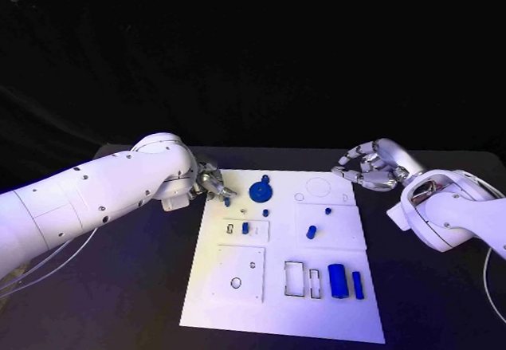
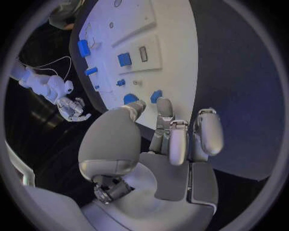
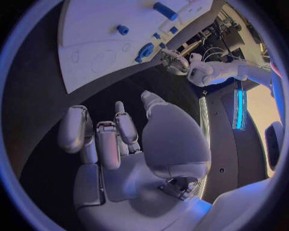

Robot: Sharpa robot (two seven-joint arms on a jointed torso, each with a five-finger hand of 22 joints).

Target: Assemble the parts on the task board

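The white task board lies in the middle of the black table. My left hand hovers at its far left corner, fingers apart, tips next to a small blue part. The left wrist view has that part just past the fingertips, with nothing in the palm. A round blue disc part sits beside it. My right hand hangs off the board's far right corner, fingers loosely bent and holding nothing; it is seen again as my right hand in its own wrist view.
Two upright blue blocks stand near the board's front right. Small blue pegs sit mid-board. Empty cut-outs lie beside the blocks. Black table surrounds the board.
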